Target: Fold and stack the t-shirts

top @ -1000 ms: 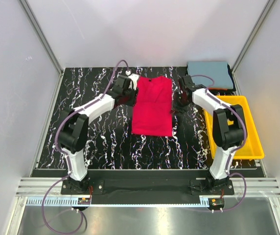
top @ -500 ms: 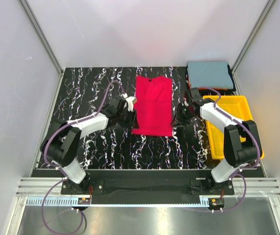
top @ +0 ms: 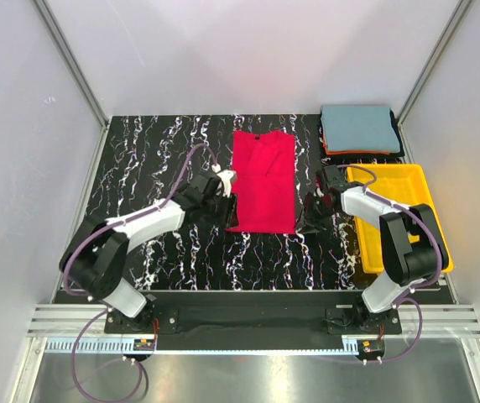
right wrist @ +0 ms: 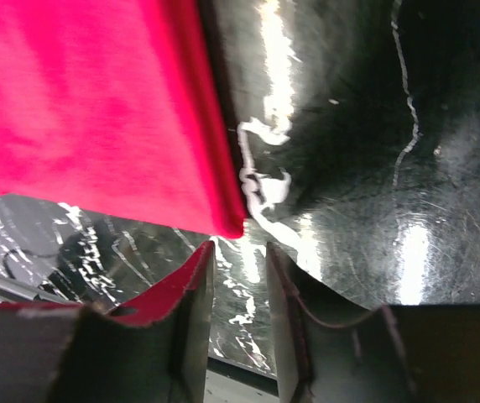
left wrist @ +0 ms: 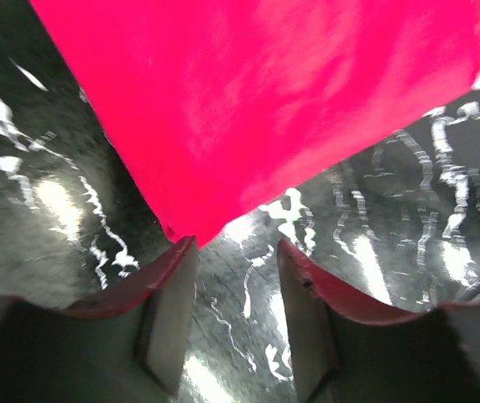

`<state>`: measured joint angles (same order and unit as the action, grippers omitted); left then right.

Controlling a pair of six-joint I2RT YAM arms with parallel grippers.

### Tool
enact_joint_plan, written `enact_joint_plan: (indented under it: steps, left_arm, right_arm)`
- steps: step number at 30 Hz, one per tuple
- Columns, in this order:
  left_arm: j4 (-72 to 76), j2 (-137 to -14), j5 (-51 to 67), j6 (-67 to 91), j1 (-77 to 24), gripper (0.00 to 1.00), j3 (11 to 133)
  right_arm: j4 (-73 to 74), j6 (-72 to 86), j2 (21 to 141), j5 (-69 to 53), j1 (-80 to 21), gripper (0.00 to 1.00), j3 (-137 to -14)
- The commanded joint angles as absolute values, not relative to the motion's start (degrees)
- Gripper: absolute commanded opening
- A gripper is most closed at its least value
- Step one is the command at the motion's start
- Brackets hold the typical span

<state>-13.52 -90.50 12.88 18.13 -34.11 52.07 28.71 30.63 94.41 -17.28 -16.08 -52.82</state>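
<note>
Flanking grippers: left gripper (left wrist: 236,252) and right gripper (right wrist: 238,252) parted, empty.
Shirt place: red t-shirt (top: 263,180), hem corners just ahead of each gripper's tips.
Handling: light, limp, likely slides; pinch those corners.

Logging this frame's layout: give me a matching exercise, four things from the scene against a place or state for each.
Things:
1 red t-shirt
2 grey-blue t-shirt
3 yellow tray
4 left gripper

Places or states:
A on top, far right corner
B open, holding nothing
C lying flat in the middle
D along the right side

Pairs: 1-C, 2-A, 3-D, 4-B
</note>
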Motion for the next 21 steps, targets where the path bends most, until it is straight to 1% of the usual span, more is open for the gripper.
enact_joint_plan:
  steps: [1,4,6,11,16,20,21]
  left_arm:
    - [-14.3,-86.0,10.3,16.4,-33.5,0.49,54.7]
    - [-13.9,-86.5,11.1,17.5,-31.7,0.49,53.2]
    - [-12.8,-86.5,11.0,17.9,-31.3,0.49,51.1]
    - [-10.1,-88.2,10.7,18.8,-31.1,0.49,49.7]
    - [-7.8,-91.0,12.2,19.5,-31.1,0.47,48.7]
    - [-6.5,-91.9,13.5,19.6,-31.1,0.43,47.9]
    - [-6.5,-92.1,13.4,19.5,-31.1,0.40,47.7]
  right_arm:
    - [26.5,29.4,91.6,-18.5,-16.2,0.38,-54.3]
    - [26.5,28.7,93.1,-18.9,-16.1,0.42,-55.3]
    - [26.4,28.4,94.0,-19.0,-16.2,0.42,-55.9]
    - [25.8,27.0,96.9,-17.4,-16.2,0.42,-56.4]
    - [22.8,26.8,97.6,-19.9,-16.2,0.41,-54.9]
    - [19.7,27.9,96.8,-21.4,-16.2,0.38,-51.7]
    - [19.1,28.1,96.1,-21.4,-16.2,0.32,-51.1]
